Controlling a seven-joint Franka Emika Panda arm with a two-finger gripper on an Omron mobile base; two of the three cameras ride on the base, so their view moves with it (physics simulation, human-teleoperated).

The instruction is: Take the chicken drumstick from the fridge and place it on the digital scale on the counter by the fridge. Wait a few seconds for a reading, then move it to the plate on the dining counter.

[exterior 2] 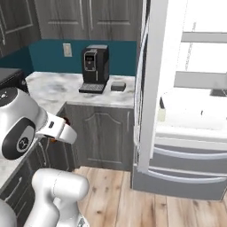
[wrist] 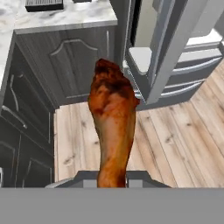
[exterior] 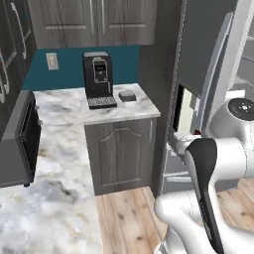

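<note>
- Orange-brown chicken drumstick is clamped in the two-finger gripper; thin bone end sits down between the fingers, thick darker end sticks out away from the hand.
- Fingers are pressed in on the drumstick's narrow end; fingertips themselves visible on either side of it in the hand view.
- Drumstick is in the air, over the light wood plank floor, in front of the dark grey panelled base cabinet and near the open fridge.
- In the right base view a bit of reddish-brown shows at the end of the white arm, low left; too small to tell more.
- Tall grey-silver French-door fridge stands with a door swung open; white shelved interior and two wide bottom drawers are visible.
- Small flat grey digital scale lies on the white-grey marble counter beside the fridge, bare on top.
- Tall black coffee machine stands just left of the scale, close but apart.
- Drumstick is well apart from the scale, a little higher than the counter top.
- Teal backsplash wall with a pale wall outlet; dark grey upper cabinets above.
- Dark oven-like appliance at the left edge of the left base view.
</note>
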